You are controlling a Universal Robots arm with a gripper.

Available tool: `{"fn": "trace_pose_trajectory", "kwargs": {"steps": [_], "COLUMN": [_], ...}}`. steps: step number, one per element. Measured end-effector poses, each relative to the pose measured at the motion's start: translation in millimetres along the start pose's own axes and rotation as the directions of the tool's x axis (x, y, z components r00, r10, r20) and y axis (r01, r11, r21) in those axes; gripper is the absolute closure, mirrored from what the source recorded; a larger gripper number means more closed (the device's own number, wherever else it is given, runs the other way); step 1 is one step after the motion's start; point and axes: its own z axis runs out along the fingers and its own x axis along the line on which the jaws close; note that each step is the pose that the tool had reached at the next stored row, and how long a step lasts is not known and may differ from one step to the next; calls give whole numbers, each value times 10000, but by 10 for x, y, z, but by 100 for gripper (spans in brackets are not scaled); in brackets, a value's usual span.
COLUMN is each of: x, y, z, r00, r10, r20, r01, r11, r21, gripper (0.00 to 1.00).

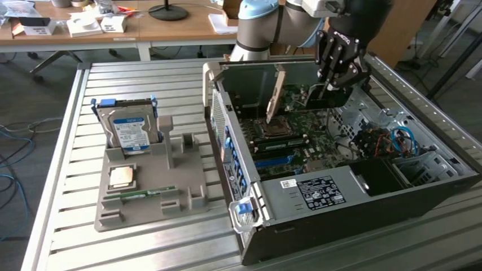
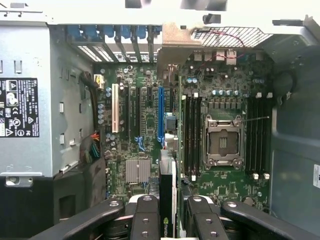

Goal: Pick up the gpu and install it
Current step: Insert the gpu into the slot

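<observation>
Pincer (image 2: pixel 170 207) pinching gpu (image 2: pixel 167 180) edge-on between its two fingers (image 2: pixel 145 215), held over motherboard (image 2: pixel 150 120) inside open computer case (image 1: pixel 301 243); case sits on slatted counter (image 1: pixel 150 248).

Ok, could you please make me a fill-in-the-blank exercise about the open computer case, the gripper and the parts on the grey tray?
1. The black gripper is shut on the thin black gpu card, held over the green ___ inside the open metal computer case.
2. On the grey plastic tray, the silver hard drive with the blue-white label stands ___.
3. The small green memory stick stands on its long edge on the same grey ___.
Missing words: motherboard; upright; tray.
</observation>
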Motion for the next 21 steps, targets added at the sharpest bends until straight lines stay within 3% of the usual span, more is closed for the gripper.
{"fn": "trace_pose_trajectory", "kwargs": {"steps": [21], "x": [7], "y": [32], "z": [353], "r00": [10000], "r10": [0], "r20": [0], "r01": [0], "r11": [10000], "r21": [0], "gripper": [74]}}
